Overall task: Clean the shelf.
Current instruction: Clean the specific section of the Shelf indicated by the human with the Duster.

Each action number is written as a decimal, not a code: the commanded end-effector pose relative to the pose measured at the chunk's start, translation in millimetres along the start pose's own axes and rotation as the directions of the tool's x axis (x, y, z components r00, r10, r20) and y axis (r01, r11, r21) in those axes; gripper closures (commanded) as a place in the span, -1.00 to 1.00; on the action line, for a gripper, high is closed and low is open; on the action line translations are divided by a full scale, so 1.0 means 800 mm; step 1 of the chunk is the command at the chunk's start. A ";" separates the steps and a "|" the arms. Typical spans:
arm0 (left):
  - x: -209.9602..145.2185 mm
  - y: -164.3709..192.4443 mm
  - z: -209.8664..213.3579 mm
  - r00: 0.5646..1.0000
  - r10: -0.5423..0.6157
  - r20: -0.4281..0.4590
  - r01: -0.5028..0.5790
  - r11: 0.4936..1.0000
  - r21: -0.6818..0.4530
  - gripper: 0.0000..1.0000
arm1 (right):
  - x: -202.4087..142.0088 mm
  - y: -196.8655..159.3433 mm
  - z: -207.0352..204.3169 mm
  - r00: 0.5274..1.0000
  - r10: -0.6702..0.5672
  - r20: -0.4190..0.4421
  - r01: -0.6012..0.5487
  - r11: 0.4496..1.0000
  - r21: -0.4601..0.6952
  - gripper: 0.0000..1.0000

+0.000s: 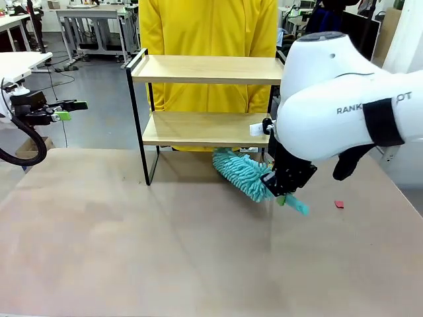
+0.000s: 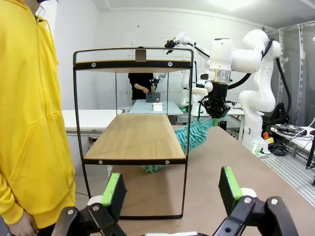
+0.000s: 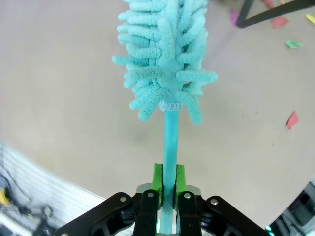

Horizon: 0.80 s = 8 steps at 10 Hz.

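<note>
Beige tabletop (image 1: 132, 251) spreads wide, with a person in a yellow hoodie (image 1: 208, 26) at its far side. Before them the shelf (image 1: 205, 69) stands upright. A teal duster (image 1: 241, 173) pokes its fluffy head under the lower board, its handle clamped in the right gripper (image 1: 285, 191). The left gripper (image 1: 69, 110) hangs aside, jaws spread and empty. A red scrap (image 1: 339, 205) lies nearby.

Near table (image 1: 132, 251) open; shelf (image 1: 205, 69), duster (image 1: 241, 173), person (image 1: 208, 26) crowd far edge.
</note>
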<state>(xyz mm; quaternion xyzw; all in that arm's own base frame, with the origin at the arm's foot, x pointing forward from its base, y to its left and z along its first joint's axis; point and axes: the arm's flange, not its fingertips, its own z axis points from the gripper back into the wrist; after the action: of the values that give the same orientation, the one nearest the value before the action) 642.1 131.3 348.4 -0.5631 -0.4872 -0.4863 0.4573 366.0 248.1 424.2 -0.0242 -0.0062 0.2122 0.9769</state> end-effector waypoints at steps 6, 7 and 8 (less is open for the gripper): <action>0.001 -0.004 -0.001 1.000 -0.013 -0.005 0.013 1.000 -0.006 -1.00 | -0.091 -0.084 0.135 0.821 0.547 -0.163 -0.540 0.837 0.086 0.74; 0.001 -0.004 -0.001 1.000 -0.013 -0.005 0.013 1.000 -0.006 -1.00 | -0.097 -0.089 0.163 0.769 0.609 -0.192 -0.605 0.791 0.090 0.74; 0.001 -0.004 -0.001 1.000 -0.013 -0.005 0.013 1.000 -0.006 -1.00 | -0.099 -0.091 0.178 0.739 0.637 -0.221 -0.636 0.767 0.086 0.74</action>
<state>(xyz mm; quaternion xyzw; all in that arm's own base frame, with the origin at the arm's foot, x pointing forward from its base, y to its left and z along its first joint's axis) 642.1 131.3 348.5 -0.5631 -0.4872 -0.4864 0.4572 311.5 154.3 560.4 -0.0319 0.1094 0.4990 0.8591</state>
